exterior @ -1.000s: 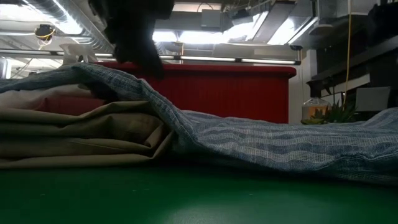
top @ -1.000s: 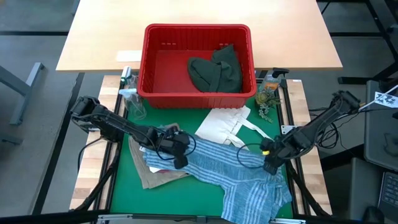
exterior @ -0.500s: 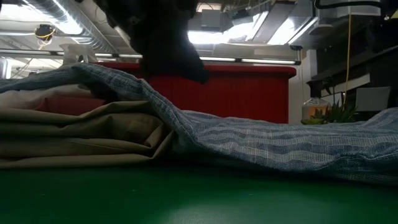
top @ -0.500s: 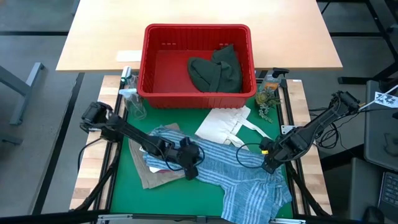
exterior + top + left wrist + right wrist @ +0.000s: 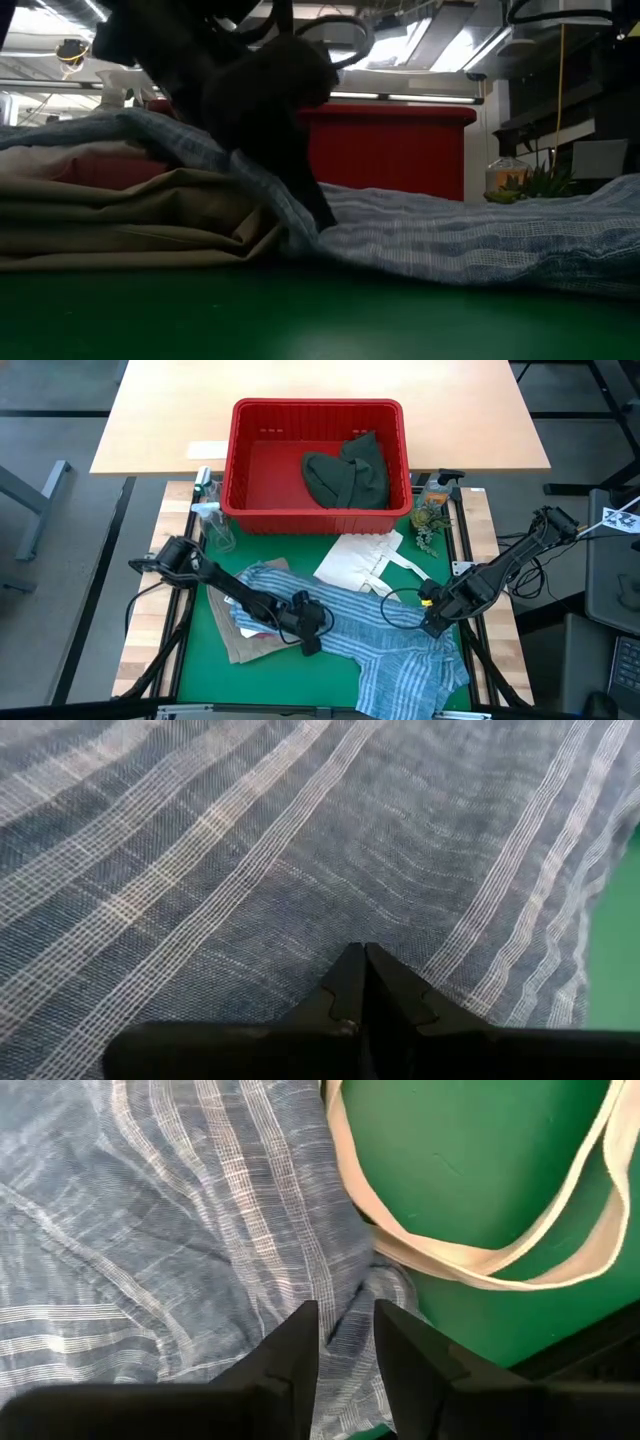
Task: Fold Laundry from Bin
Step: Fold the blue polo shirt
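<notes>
On the green mat, the striped shirt half-covers the tan garment; left gripper clenched on top, right gripper hovering over its edge.

Blue-white striped shirt rumpled across a green mat, with a cream strap loop of a bag curving along the shirt's edge. Right gripper low over the cloth, a fold of striped fabric beneath its two parted dark fingers.
</notes>
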`<state>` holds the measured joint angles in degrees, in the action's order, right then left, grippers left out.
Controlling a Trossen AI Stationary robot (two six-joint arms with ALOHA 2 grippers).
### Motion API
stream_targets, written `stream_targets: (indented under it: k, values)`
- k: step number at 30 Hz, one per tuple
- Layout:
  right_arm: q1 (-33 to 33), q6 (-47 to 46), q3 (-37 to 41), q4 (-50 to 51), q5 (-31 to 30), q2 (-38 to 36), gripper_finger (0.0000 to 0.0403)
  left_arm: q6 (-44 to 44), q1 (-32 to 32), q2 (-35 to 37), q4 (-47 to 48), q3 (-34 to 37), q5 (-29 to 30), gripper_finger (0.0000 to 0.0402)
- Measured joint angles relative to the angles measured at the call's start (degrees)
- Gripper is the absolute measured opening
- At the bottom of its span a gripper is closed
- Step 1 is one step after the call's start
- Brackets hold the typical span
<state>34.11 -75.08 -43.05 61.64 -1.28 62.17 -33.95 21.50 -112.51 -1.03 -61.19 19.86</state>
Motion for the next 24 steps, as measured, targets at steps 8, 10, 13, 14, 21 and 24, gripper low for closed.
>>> stream_targets:
  k: [8, 10, 13, 14, 21, 24]
  values:
    - [-0.02, -1.27, 0.0, 1.3, 0.62, 2.45, 0.0076, 0.02, 0.02, -0.48, 0.39, 0.0, 0.57, 0.0001]
    - [0.0, -1.18, 0.0, 1.77, 1.81, 3.87, 0.0056, 0.02, 0.02, -0.48, 0.42, 0.0, 0.6, 0.0001]
    - [0.0, -0.68, 0.0, 1.69, 2.4, 5.48, 0.0019, 0.02, 0.02, -0.48, 0.48, 0.0, 0.61, 0.0001]
    - [0.0, -0.34, 0.0, 1.79, 2.37, 5.79, 0.001, 0.02, 0.02, -0.48, 0.48, 0.0, 0.63, 0.0001]
    - [0.0, -1.77, -0.02, 6.84, 5.69, 6.23, 0.0003, -0.04, 0.02, -0.48, 0.56, 0.0, 0.66, 0.0001]
    - [0.0, -4.47, -0.02, 11.3, 8.74, 6.23, 0.0005, -0.13, 0.02, -0.48, 0.74, 0.0, 0.74, 0.0001]
